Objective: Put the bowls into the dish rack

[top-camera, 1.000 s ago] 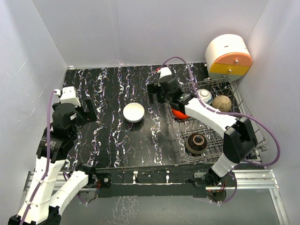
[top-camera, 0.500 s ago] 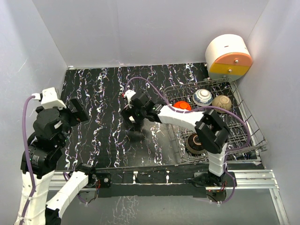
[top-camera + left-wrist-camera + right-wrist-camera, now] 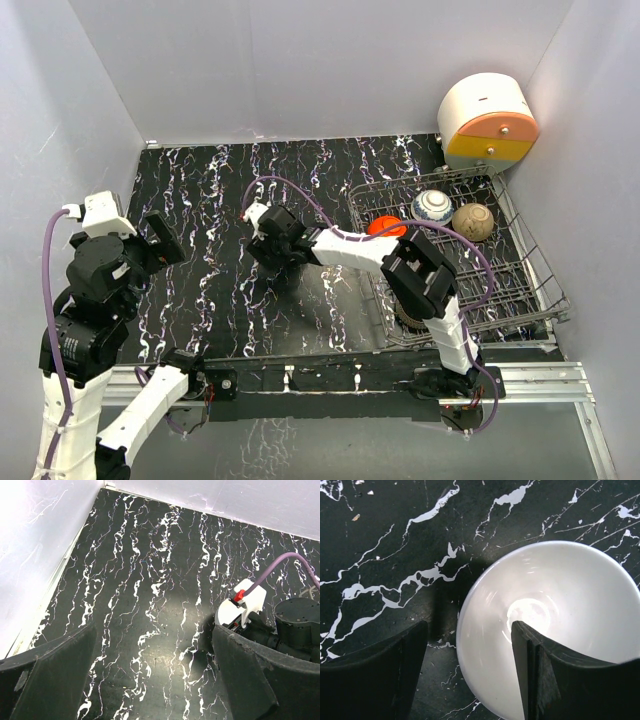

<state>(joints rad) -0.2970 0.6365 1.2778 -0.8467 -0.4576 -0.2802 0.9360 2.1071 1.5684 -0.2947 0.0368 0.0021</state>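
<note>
The plain white bowl (image 3: 555, 620) stands upright on the black marbled table, hidden under my right wrist in the top view. My right gripper (image 3: 470, 680) is open and straddles the bowl's left rim: one finger over the inside, the other outside over the table. In the top view the right gripper (image 3: 272, 250) is left of the dish rack (image 3: 530, 265). The rack holds the red-orange bowl (image 3: 385, 227), the blue-and-white bowl (image 3: 432, 206) and the tan bowl (image 3: 472, 221). The dark bowl is mostly hidden behind the right arm. My left gripper (image 3: 165, 240) (image 3: 155, 680) is open and empty, high at the left.
The white-orange-yellow drum container (image 3: 487, 120) stands at the back right corner behind the rack. White walls close the table at left, back and right. The right arm's wrist (image 3: 290, 625) shows in the left wrist view.
My right arm has swung left from the rack, across the table and down over the white bowl. My left arm has lifted and pulled back to the left.
</note>
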